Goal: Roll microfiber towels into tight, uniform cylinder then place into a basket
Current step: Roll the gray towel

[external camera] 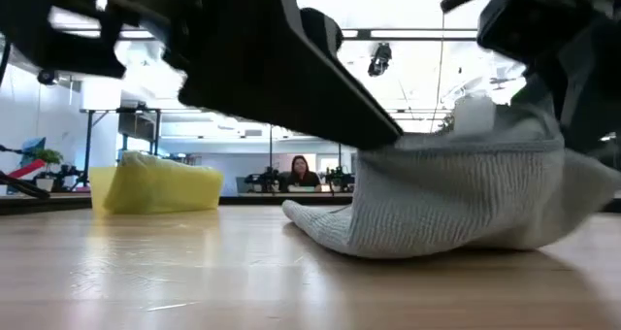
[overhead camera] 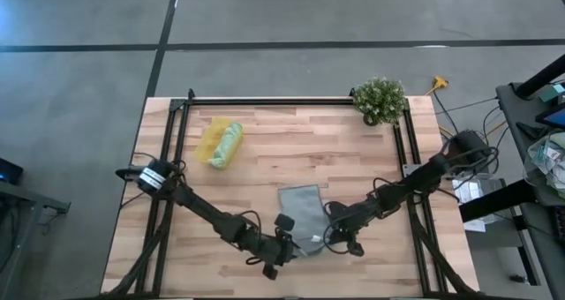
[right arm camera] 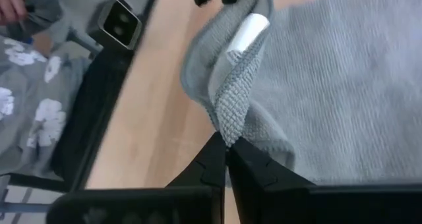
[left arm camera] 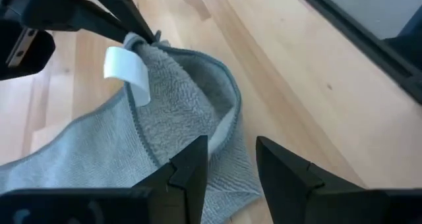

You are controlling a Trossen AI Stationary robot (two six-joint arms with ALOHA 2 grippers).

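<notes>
The grey-blue towel (overhead camera: 300, 213) lies on the wooden table near its front middle, one corner with a white tag (left arm camera: 124, 64) raised. My right gripper (right arm camera: 227, 148) comes in from the right and is shut on that corner. My left gripper (left arm camera: 232, 151) comes from the left, open. Its fingers stand by the raised fold (left arm camera: 221, 128), with towel and bare wood showing in the gap. The yellow basket (overhead camera: 210, 141) at the far left holds the rolled light green towel (overhead camera: 229, 146). My right gripper pinches the towel's hemmed corner (right arm camera: 229, 126), next to the white tag, between its two fingertips. The fingers slant down from the table's right side. The corner is lifted and slack, and the rest of the towel (external camera: 437, 209) lies on the table. Whether my left gripper touches the fold I cannot tell.
A potted plant (overhead camera: 380, 99) stands at the far right corner. Black metal rails (overhead camera: 177, 159) run along the table's left, right and far edges. Bare wood lies between the basket and the grey towel. A person (external camera: 299, 170) sits far behind the table.
</notes>
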